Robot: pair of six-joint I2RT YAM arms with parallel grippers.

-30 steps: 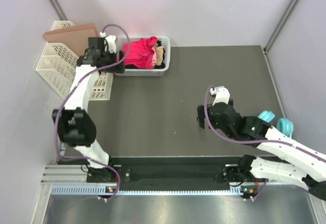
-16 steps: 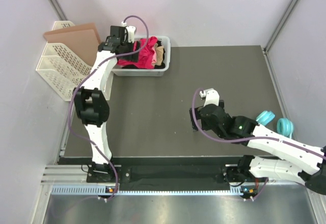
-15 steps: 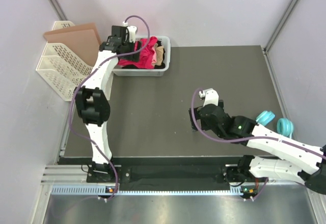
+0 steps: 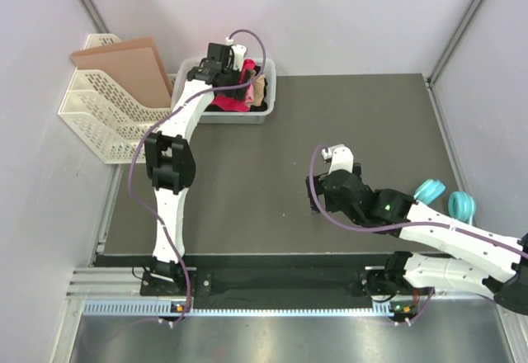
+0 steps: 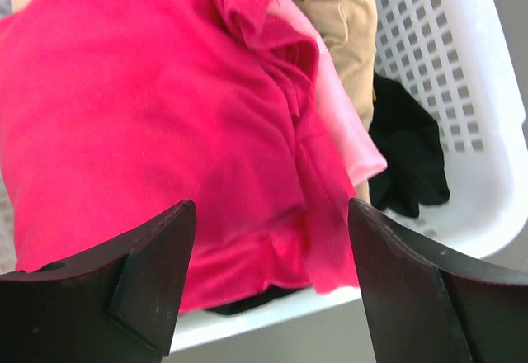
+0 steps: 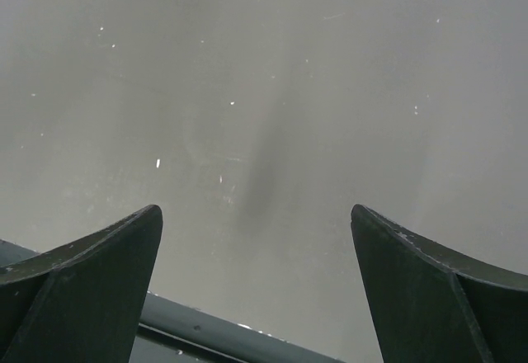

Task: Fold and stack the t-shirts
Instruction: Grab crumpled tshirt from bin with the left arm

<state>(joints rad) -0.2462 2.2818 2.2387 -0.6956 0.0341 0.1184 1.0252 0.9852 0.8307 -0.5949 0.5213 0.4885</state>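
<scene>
**Fingers spread, nothing gripped: left gripper over the basket**

The fingers of the left gripper stand wide apart with nothing between them, poised above the crimson-magenta t-shirt. The right gripper is likewise spread and holds nothing. It hangs over bare table, right of centre in the top view.

**Location.** All four garments lie bunched in the white mesh basket, at the upper left of centre in the top view. The crimson-magenta t-shirt lies on top and fills the left and centre of the left wrist view. A light pink t-shirt shows at its right edge. A tan t-shirt lies at the upper right, and a black t-shirt rests against the basket wall.

**Handling.** Expect light, limp cloth that drapes and stretches. It may drag its neighbours along if taken low in the heap. It is not fragile and is unlikely to slip once pinched.

**Grasp point.** Pinch a raised ridge of the crimson cloth, such as the one near the top centre of the left wrist view. Keep clear of the pink edge beside it.
</scene>
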